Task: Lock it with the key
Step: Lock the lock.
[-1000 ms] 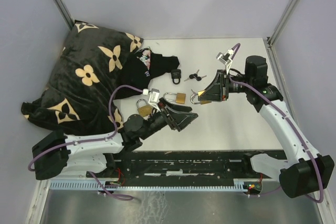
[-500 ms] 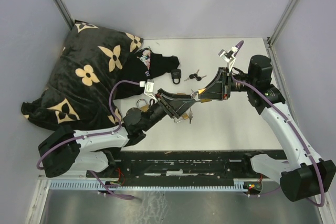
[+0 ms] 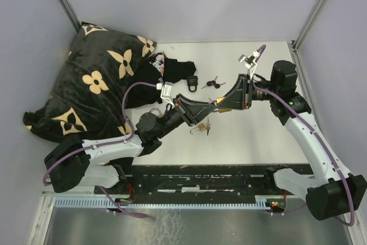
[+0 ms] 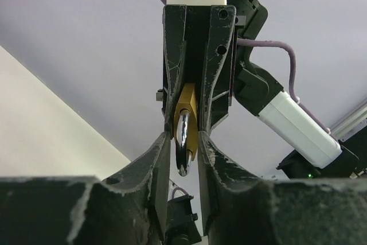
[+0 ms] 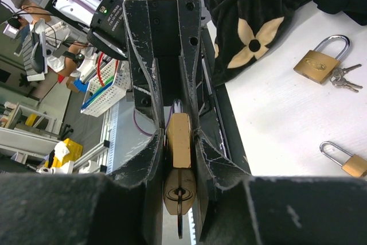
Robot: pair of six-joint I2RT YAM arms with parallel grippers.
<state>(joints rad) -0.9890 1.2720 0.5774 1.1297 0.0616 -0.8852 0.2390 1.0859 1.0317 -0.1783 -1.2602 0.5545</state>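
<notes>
You've got the padlock (image 5: 179, 142) mid-air over table (image 3: 258, 136) ctr. R gripper (image 5: 179, 135), in from 3 o'clock, clamps its brass body, key (image 5: 179, 222) stuck in the end. L gripper (image 4: 183, 136), from 8 o'clock, straddles the shackle (image 4: 182, 142); can't tell if it's pinching.

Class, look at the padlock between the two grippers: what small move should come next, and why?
Probably clamp the left gripper firmly on the shackle. The right gripper grips the brass padlock by its body, and the shackle lies between the left fingers, though contact isn't clear. A second firm hold would likely steady the lock for closing.
</notes>
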